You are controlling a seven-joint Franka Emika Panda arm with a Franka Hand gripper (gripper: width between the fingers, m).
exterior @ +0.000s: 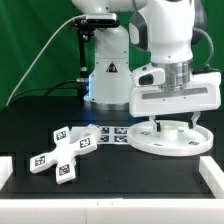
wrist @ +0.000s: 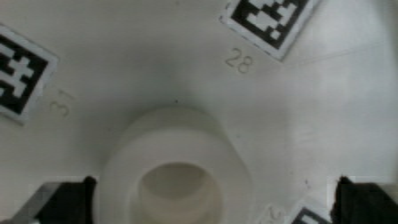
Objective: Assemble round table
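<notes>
The end effector (exterior: 171, 122) hangs low over the large rimmed round disc (exterior: 150, 146), which lies flat on the black tabletop (exterior: 30, 128) at about 4 o'clock in the exterior view. Its jaws stand wide apart and hold nothing. In the wrist view the two dark fingertips (wrist: 61, 202) sit at opposite edges of the picture, with the short cylindrical post (wrist: 173, 165) between them and a clear gap only on the right, so the pads do not grip it. The post stands upright on the disc's white face, its hollow top end towards the camera. Whether it is seated in the disc cannot be told. Three black-and-white square tags (wrist: 270, 20) show on the disc face near the post, and beside one of them is a faint raised "28".

The cross-shaped foot piece (exterior: 62, 152) rests tilted up on the tabletop at about 8 o'clock in the exterior view, well apart from the disc. The marker board (exterior: 110, 134) lies between them, near the middle, just in front of the arm's white base (exterior: 108, 75).
</notes>
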